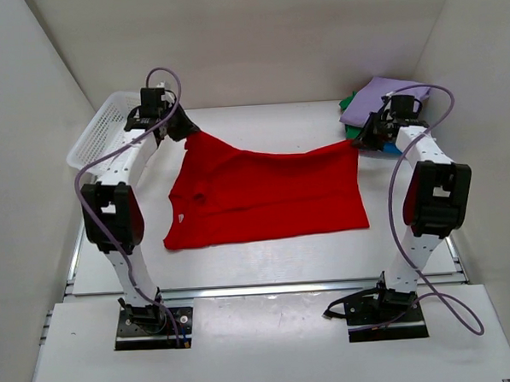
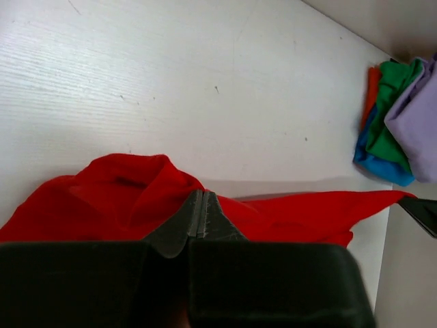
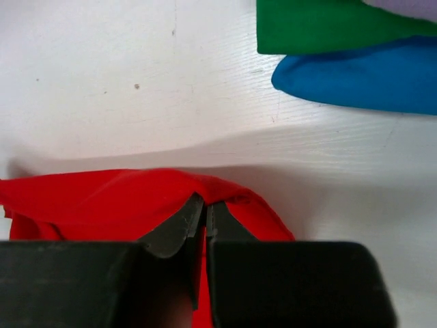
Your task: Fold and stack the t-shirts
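A bright red t-shirt (image 1: 268, 195) lies spread across the middle of the table, its far edge lifted. My left gripper (image 1: 186, 131) is shut on its far left corner, where the cloth (image 2: 123, 195) bunches round the closed tips (image 2: 203, 195). On the other side my right gripper (image 1: 355, 140) is shut on the far right corner, red fabric (image 3: 102, 201) pinched between its jaws (image 3: 205, 203). A stack of folded shirts sits at the far right: lavender (image 1: 378, 99) on top, green (image 3: 328, 24) and blue (image 3: 362, 75) below.
A white mesh basket (image 1: 102, 130) stands at the far left, behind the left arm. The folded stack lies just behind the right gripper. White walls close the table on three sides. Bare tabletop (image 1: 268, 122) stretches beyond the red shirt.
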Action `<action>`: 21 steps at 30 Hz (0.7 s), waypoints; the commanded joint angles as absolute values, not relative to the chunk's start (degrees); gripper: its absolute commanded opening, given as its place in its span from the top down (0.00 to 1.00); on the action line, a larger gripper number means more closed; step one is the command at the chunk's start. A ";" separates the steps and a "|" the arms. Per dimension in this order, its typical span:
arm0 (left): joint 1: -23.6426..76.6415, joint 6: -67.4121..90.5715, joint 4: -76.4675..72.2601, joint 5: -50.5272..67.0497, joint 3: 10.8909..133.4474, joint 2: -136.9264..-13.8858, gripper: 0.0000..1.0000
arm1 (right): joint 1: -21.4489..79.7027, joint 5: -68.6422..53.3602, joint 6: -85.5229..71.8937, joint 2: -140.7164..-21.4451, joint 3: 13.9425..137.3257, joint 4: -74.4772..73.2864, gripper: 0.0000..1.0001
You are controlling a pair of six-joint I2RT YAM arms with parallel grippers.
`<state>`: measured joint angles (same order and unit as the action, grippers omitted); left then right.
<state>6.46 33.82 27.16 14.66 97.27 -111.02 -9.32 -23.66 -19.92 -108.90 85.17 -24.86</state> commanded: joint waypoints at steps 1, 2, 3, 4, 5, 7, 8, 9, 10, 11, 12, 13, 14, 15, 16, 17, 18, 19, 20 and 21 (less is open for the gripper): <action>6.59 32.25 29.45 15.65 94.15 -103.46 1.00 | -10.20 -25.57 -19.34 -104.07 82.98 -24.43 0.99; 6.77 32.08 28.49 15.91 89.78 -100.40 1.00 | -10.20 -25.84 -19.86 -103.54 81.49 -23.65 1.00; 6.77 32.95 26.30 16.00 84.26 -97.59 1.00 | -10.46 -26.54 -19.86 -103.19 80.43 -23.12 1.00; 6.33 33.39 25.32 16.00 81.24 -95.73 1.00 | -10.28 -26.98 -19.52 -102.23 78.68 -23.12 1.00; 6.68 34.36 22.53 15.82 75.64 -92.58 1.00 | -10.54 -27.42 -19.51 -101.52 76.84 -22.16 1.00; 6.77 35.15 19.87 15.56 68.22 -88.61 1.00 | -10.55 -27.95 -19.34 -100.73 74.98 -21.45 1.00; 6.85 35.33 19.52 15.64 64.64 -86.42 1.00 | -10.63 -28.04 -19.51 -100.29 73.14 -21.10 1.00; 6.86 35.33 19.16 15.64 61.82 -84.31 1.00 | -10.55 -28.73 -19.08 -100.20 72.43 -20.57 1.00; 7.12 35.51 19.33 15.04 60.66 -83.42 1.00 | -10.89 -28.83 -18.99 -99.67 71.38 -20.48 1.00; 7.12 35.77 19.34 15.03 58.47 -81.84 1.00 | -11.07 -29.26 -18.81 -99.32 70.06 -20.22 1.00; 7.29 36.29 18.81 15.29 56.10 -79.83 1.00 | -11.34 -29.44 -18.72 -99.49 69.27 -19.78 1.00; 7.64 36.47 18.81 14.68 55.12 -78.85 1.00 | -11.60 -29.10 -18.37 -99.49 68.30 -19.60 1.00; 7.73 36.74 18.72 14.59 52.85 -77.18 1.00 | -11.78 -29.44 -18.28 -99.58 68.12 -19.51 1.00; 8.00 36.83 19.16 14.33 51.60 -75.69 1.00 | -11.95 -29.79 -18.11 -99.58 67.94 -19.69 1.00; 7.48 37.00 19.25 14.33 50.90 -74.72 1.00 | -12.04 -29.88 -17.84 -99.84 67.59 -20.21 1.00; 7.64 37.18 18.99 14.07 49.41 -73.49 1.00 | -11.95 -29.97 -17.67 -99.93 67.50 -20.21 1.00; 7.04 36.92 19.07 13.98 48.00 -72.43 1.00 | -12.30 -30.14 -17.49 -99.84 67.33 -20.48 1.00; 6.51 37.18 19.25 14.06 46.86 -71.03 1.00 | -12.48 -29.97 -17.49 -99.93 67.15 -20.48 1.00; 6.33 36.83 18.99 13.98 46.50 -70.93 1.00 | -12.39 -30.23 -17.32 -100.02 66.54 -20.30 1.00; 6.42 36.30 19.51 13.89 45.71 -70.06 1.00 | -12.74 -30.41 -17.84 -99.41 66.10 -20.22 1.00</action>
<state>7.05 36.53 21.12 14.85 47.24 -73.47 -12.08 -29.12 -18.65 -102.02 67.05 -22.50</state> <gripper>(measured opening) 0.025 0.007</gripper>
